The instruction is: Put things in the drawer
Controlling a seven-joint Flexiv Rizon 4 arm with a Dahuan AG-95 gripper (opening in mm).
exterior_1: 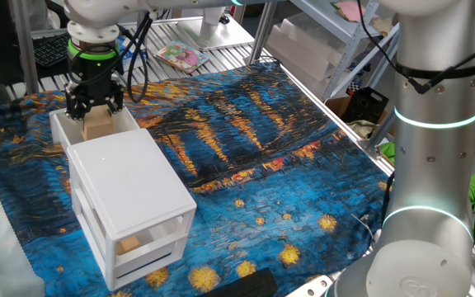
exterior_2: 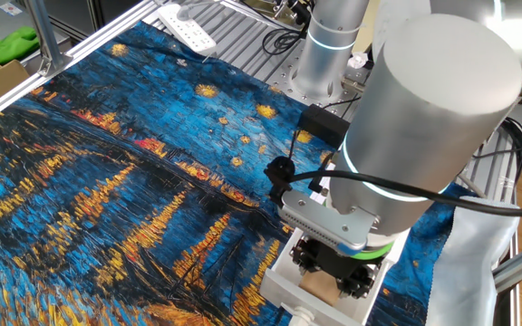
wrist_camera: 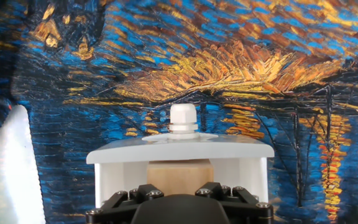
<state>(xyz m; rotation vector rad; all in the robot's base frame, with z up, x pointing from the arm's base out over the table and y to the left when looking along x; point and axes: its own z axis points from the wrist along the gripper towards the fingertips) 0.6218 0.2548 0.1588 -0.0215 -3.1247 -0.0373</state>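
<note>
The white cabinet [exterior_1: 130, 177] stands at the left of the starry-night cloth. Its plain white top drawer [exterior_1: 58, 124] is pulled out at the far end. My gripper [exterior_1: 94, 107] hangs straight over the open drawer, shut on a light-tan wooden block [exterior_1: 97, 125] whose lower part sits inside the drawer walls. In the hand view the block [wrist_camera: 179, 174] shows between the black finger mounts, behind the drawer front [wrist_camera: 179, 149] with its white knob [wrist_camera: 183, 118]. The other fixed view shows the gripper [exterior_2: 333, 270], the block [exterior_2: 320, 288] and the drawer rim [exterior_2: 277, 281]. The fingertips are hidden.
Another tan block [exterior_1: 129, 244] lies in a lower drawer behind its see-through front. A second silver arm column [exterior_1: 435, 148] stands at the right table edge. A white power strip [exterior_2: 187, 27] lies at the cloth's far edge. A cardboard box [exterior_2: 3, 81] sits beside the table.
</note>
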